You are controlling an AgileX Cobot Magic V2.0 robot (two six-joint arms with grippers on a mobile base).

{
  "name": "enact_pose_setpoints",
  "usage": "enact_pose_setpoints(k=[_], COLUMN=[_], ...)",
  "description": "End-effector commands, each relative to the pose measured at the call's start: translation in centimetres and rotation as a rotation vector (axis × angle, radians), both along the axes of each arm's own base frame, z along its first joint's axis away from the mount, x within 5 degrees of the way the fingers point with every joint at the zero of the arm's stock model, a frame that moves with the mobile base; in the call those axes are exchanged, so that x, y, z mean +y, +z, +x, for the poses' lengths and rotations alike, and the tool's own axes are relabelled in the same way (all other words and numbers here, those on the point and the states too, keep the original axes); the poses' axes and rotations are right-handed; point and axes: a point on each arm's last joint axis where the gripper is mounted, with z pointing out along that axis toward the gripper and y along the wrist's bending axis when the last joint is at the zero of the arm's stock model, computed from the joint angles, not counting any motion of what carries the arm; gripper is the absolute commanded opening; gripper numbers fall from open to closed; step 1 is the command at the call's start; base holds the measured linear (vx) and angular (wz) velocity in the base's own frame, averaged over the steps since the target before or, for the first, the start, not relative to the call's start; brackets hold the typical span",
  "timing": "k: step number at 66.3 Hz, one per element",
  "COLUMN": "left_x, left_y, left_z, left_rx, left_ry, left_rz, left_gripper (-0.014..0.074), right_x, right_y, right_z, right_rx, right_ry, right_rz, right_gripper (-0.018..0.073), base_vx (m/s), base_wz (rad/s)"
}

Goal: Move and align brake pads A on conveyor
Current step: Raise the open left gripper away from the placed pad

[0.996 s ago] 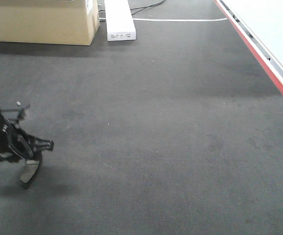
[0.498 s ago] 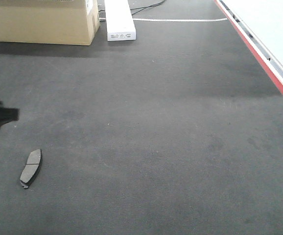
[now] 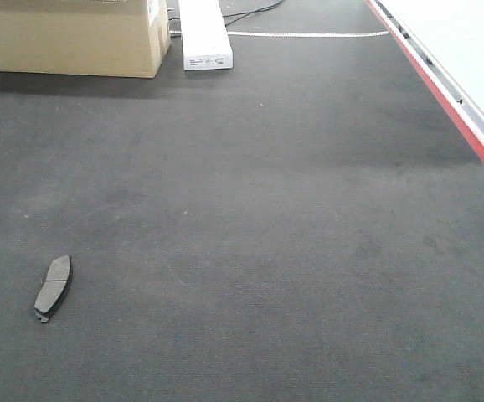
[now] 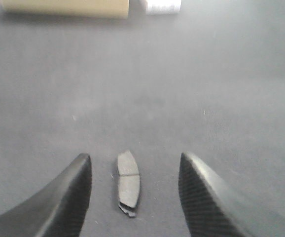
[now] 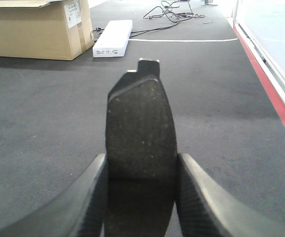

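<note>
Resting unmoved on conveyor (image 3: 292,209): brake pad (image 3: 53,287) | left gripper (image 4: 135,157) spread, withdrawn | right gripper (image 5: 141,159) clamps 2nd pad (image 5: 140,113)

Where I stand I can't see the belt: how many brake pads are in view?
2. One brake pad lies on the conveyor, left side; the other is gripped in the right claw. Others may be off-camera.

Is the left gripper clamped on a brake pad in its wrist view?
No, the left gripper is open, and the brake pad lies on the conveyor between its fingers, untouched.
</note>
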Motion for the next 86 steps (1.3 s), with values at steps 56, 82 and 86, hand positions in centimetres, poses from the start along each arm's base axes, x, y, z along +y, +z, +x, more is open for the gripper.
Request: enact_pose_setpoints(k=[56, 82, 86], left_x=[0.3, 0.3, 0.3], left_y=[-1.4, -1.4, -1.4], left_z=[-3.6, -3.6, -3.6], left_rx=[-0.26, -0.26, -0.26], left_ry=[-0.014, -0.014, -0.014], left_rz=[0.009, 0.009, 0.009], left_gripper=[0.0394, 0.0394, 0.0394], right_x=[0.1, 0.1, 0.1], right_y=[1.8, 1.8, 1.8], right_z=[0.0, 0.0, 0.0], right_rx=[-0.124, -0.124, -0.125], right_ry=[0.007, 0.007, 0.007], right_rz=[0.009, 0.009, 0.009], right_gripper=[-0.0004, -0.0004, -0.0004], base_vx=[0.0, 0.0, 0.0], base_wz=[0.0, 0.0, 0.0])
